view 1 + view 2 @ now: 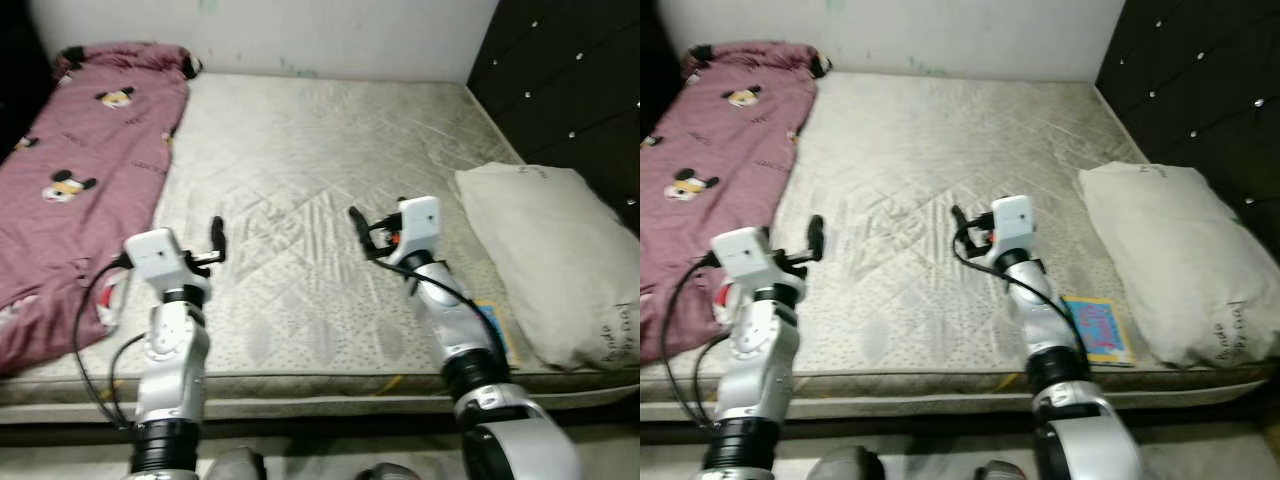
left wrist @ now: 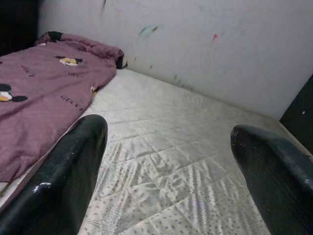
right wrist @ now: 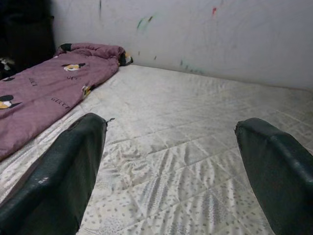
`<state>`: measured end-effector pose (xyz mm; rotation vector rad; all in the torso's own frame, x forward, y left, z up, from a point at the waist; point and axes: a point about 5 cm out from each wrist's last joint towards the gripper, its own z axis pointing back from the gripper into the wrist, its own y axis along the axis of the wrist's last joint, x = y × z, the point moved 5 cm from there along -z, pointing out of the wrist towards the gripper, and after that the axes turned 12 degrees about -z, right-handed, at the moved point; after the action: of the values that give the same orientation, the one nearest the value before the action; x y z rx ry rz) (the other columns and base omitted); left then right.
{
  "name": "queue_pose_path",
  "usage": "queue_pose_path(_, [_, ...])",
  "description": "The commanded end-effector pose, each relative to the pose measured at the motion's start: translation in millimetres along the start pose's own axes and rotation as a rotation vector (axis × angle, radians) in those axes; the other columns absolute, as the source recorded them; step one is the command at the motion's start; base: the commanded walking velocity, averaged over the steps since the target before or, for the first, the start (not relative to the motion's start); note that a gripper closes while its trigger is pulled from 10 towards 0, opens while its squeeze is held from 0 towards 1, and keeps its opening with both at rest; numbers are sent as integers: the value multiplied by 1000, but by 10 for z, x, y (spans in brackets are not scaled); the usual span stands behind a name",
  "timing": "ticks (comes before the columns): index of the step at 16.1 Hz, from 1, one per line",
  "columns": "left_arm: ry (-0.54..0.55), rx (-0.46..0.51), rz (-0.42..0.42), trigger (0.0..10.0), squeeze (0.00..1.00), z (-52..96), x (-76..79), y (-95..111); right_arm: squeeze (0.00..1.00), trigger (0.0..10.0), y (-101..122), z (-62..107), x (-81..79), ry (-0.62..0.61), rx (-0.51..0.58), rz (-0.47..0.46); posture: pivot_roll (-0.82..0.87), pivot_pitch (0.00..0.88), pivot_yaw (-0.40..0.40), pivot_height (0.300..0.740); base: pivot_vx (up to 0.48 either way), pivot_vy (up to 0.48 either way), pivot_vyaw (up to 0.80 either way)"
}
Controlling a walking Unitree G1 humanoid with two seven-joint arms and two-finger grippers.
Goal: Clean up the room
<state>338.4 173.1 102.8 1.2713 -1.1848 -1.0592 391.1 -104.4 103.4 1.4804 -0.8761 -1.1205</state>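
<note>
Both jaws apart, nothing between them. Left gripper [image 2: 166, 171] and right gripper [image 3: 171, 171] each show two black fingers spread wide with bare mattress [image 1: 330, 150] between.

Near: both arms reach out over the near edge of the mattress. Left gripper [image 1: 217, 240] sits above the near-left part of the quilted surface, just beside the blanket [image 1: 80, 180] edge. Right gripper [image 1: 360, 228] is over the near-middle part, fingers pointing toward the robot's left. Neither touches the bedding as far as I can tell. Black cables loop along each forearm.

Near right: book [image 1: 1097, 328], blue cover with pink print, lies flat on the mattress close to the near edge, between the right arm and the pillow [image 1: 1170, 260], just beside the pillow's near corner. Pillow is off-white, creased, lying along the right edge next to the headboard [image 1: 1200, 80], which is dark and tufted with shiny studs.

Left: maroon blanket with cartoon mouse heads runs the length of the left side, rumpled, near end stopping at the mattress edge.

Far: white wall [image 2: 195, 44] behind the bed, with small green and red marks on it.
</note>
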Motion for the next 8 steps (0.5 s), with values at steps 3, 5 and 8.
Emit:
queue_pose_path(3, [7, 6, -5, 10000, 0, -12, -40, 23, 0, 10000, 34, -12, -17, 6, 13, -8, 9, 0, -29, 740, 0, 480, 0])
queue_pose_path(5, [7, 6, -5, 10000, 0, -12, -40, 23, 0, 10000, 34, -12, -17, 6, 13, -8, 9, 0, -29, 740, 0, 480, 0])
queue_pose_path(8, [13, 3, 1, 10000, 0, -21, -46, 20, 0, 10000, 43, -21, -8, 3, 11, -9, 7, 0, -31, 740, 0, 480, 0])
